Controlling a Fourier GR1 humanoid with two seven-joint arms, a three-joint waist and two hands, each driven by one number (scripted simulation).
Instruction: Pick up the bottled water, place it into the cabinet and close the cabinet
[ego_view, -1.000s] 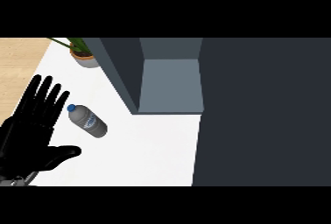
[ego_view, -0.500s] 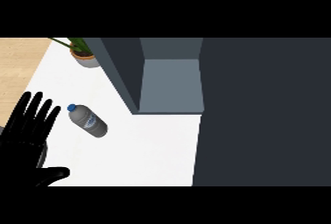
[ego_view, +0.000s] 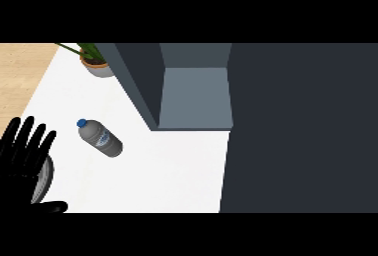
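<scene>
Fingers spread and empty, the left hand (ego_view: 26, 160) has slid back nearer, away from the bottle (ego_view: 100, 138); nothing picked up yet.

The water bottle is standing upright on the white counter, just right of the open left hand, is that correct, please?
Yes: the head view shows the water bottle standing upright, blue cap on top. It is on the white counter, right of the open left hand.

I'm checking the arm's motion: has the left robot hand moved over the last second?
Yes. The left robot hand has slid toward the view's lower-left, away from the bottled water, which stands unmoved on the counter.
</scene>
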